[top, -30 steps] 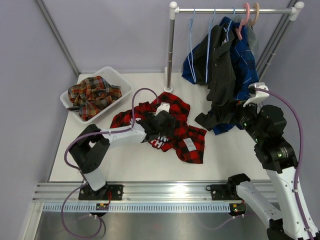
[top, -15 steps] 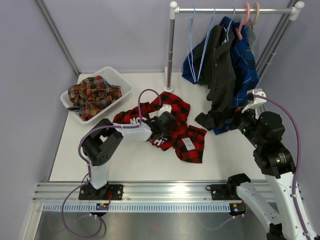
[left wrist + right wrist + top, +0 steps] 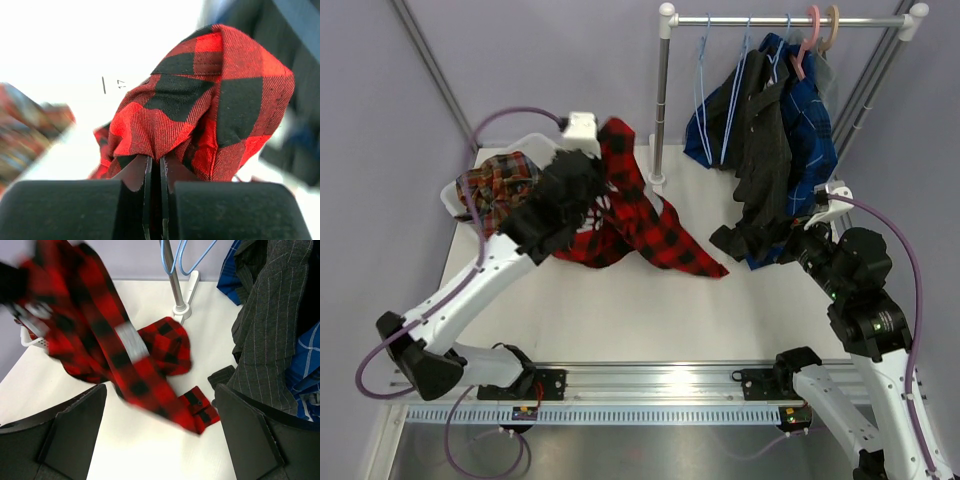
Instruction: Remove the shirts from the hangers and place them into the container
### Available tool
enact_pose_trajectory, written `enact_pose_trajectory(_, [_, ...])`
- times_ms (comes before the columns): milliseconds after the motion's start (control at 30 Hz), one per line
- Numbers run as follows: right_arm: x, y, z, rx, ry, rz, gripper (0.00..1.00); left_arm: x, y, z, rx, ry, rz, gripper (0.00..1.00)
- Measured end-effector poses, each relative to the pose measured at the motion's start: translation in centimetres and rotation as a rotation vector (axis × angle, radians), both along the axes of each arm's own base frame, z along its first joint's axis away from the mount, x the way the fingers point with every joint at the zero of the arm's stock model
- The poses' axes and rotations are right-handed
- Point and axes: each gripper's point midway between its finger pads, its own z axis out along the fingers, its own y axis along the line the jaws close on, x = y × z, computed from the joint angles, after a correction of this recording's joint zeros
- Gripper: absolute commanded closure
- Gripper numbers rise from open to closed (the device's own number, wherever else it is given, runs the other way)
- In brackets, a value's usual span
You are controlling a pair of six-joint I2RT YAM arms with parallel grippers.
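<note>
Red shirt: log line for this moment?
left tool: shut on red shirt, raised | right tool: open | container: brown plaid shirt inside

Bright, even light falls from overhead, and the white table (image 3: 620, 310) carries only soft, faint shadows. Just ahead of the left gripper (image 3: 155, 185) the red-and-black shirt (image 3: 210, 100) is sharp; the table beyond it is blown out to glare, and the brown plaid shirt (image 3: 30, 130) to its left is blurred. Ahead-left of the right gripper (image 3: 160, 390) the red-and-black shirt is motion-smeared, while the grey shirt (image 3: 270, 330) ahead-right is crisp
</note>
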Motion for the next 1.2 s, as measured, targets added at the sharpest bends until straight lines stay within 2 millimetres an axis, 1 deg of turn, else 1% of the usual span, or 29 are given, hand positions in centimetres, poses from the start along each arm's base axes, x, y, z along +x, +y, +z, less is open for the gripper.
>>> enact_pose_trajectory(100, [0.0,0.0,0.0,0.0,0.0,0.0,0.0,0.8,4.6,9.0,-0.053,-0.167,0.098,1.0])
enact_pose_trajectory(133, [0.0,0.0,0.0,0.0,0.0,0.0,0.01,1.0,6.1,11.5,-0.065,-0.216,0.131,1.0])
enact_pose_trajectory(167, [0.0,0.0,-0.1,0.0,0.0,0.0,0.01,1.2,7.7,13.8,-0.071,-0.259,0.165,1.0])
enact_pose_trajectory(200, [0.0,0.0,-0.1,0.0,0.002,0.001,0.01,1.4,8.9,15.5,-0.066,-0.294,0.192,1.0])
enact_pose_trajectory(233, [0.1,0.0,-0.2,-0.001,0.003,0.001,0.0,1.5,10.8,18.0,-0.07,-0.341,0.237,1.0])
enact_pose_trajectory(267, [0.1,0.0,-0.3,0.0,0.003,0.001,0.01,1.7,12.2,19.7,-0.06,-0.375,0.272,1.0])
enact_pose_trajectory(300, [0.1,0.1,-0.4,0.0,0.004,0.001,0.01,1.9,13.2,21.2,-0.05,-0.405,0.297,1.0])
enact_pose_trajectory(367, [0.3,0.1,-0.8,-0.001,0.008,0.001,0.01,2.4,14.9,23.6,-0.026,-0.458,0.341,1.0])
enact_pose_trajectory(433, [0.4,0.2,-1.2,-0.003,0.018,0.003,0.01,3.2,16.2,24.7,0.002,-0.485,0.367,1.0])
enact_pose_trajectory(533, [0.6,0.3,-1.7,-0.006,0.031,0.008,0.01,4.8,18.2,25.3,0.037,-0.504,0.412,1.0])
enact_pose_trajectory(600, [0.7,0.4,-1.8,-0.006,0.034,0.009,0.01,5.9,19.4,24.8,0.056,-0.498,0.434,1.0])
enact_pose_trajectory(667, [0.7,0.4,-1.9,-0.006,0.034,0.01,0.0,7.0,20.4,23.3,0.076,-0.48,0.451,1.0])
enact_pose_trajectory(700, [0.7,0.4,-1.9,-0.006,0.034,0.012,0.0,7.6,20.7,22.1,0.087,-0.466,0.45,1.0])
enact_pose_trajectory(767, [0.7,0.5,-1.8,-0.004,0.032,0.017,0.01,9.0,21.2,19.0,0.103,-0.424,0.446,1.0])
enact_pose_trajectory(800, [0.7,0.5,-1.8,-0.001,0.031,0.018,0.01,9.9,21.6,16.9,0.105,-0.39,0.444,1.0])
enact_pose_trajectory(833, [0.8,0.6,-1.8,0.0,0.029,0.019,0.01,10.8,21.8,14.6,0.109,-0.349,0.439,1.0])
enact_pose_trajectory(900, [0.8,0.6,-1.8,0.002,0.027,0.022,0.01,12.4,22.9,9.6,0.111,-0.252,0.45,1.0])
enact_pose_trajectory(933, [0.8,0.7,-1.9,0.003,0.028,0.024,0.0,13.3,23.5,6.9,0.106,-0.201,0.461,1.0])
enact_pose_trajectory(967, [0.8,0.7,-1.9,0.003,0.03,0.024,0.01,14.1,24.1,3.7,0.103,-0.143,0.476,1.0])
enact_pose_trajectory(1000, [0.8,0.7,-2.0,0.003,0.03,0.024,0.01,14.6,24.5,1.1,0.102,-0.093,0.488,1.0])
enact_pose_trajectory(1067, [0.8,0.7,-2.1,0.003,0.032,0.024,0.0,15.2,25.2,-5.1,0.093,0.023,0.514,1.0])
enact_pose_trajectory(1133, [0.9,0.7,-2.1,0.003,0.034,0.024,0.01,15.5,25.3,-11.0,0.081,0.141,0.527,1.0])
enact_pose_trajectory(1200, [0.9,0.7,-2.2,0.003,0.036,0.024,0.0,15.8,25.2,-15.2,0.065,0.241,0.527,1.0])
